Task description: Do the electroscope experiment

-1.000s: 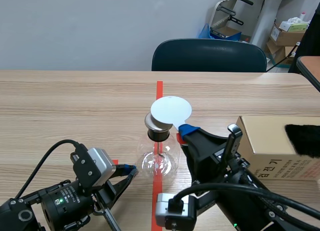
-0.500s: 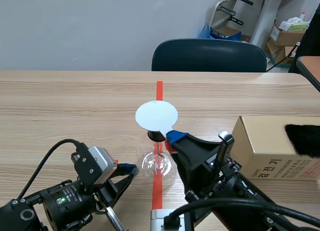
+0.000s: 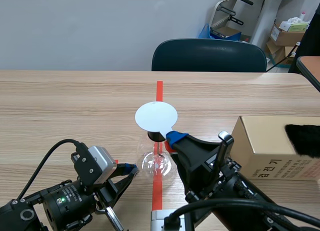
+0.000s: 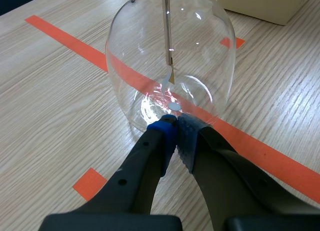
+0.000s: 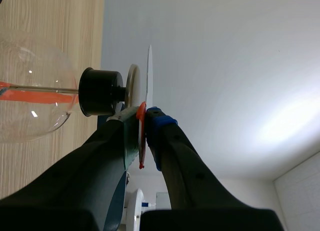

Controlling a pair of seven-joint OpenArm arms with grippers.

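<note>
Bright, even room light is washing the worktop (image 3: 60, 101) w/ only soft shadows. Small glare spots are glinting on the glass flask (image 4: 210, 51), esp. near its base.

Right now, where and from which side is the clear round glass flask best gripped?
Probably its black cylindrical stopper, level from the robot's left: the glass bulb is wide and smooth, the white round disc hangs over the top, and the right pincer fills the other side.

Scene view high, facing across table (image 3: 75, 101), both wrist views close on flask (image 3: 150, 163)
</note>
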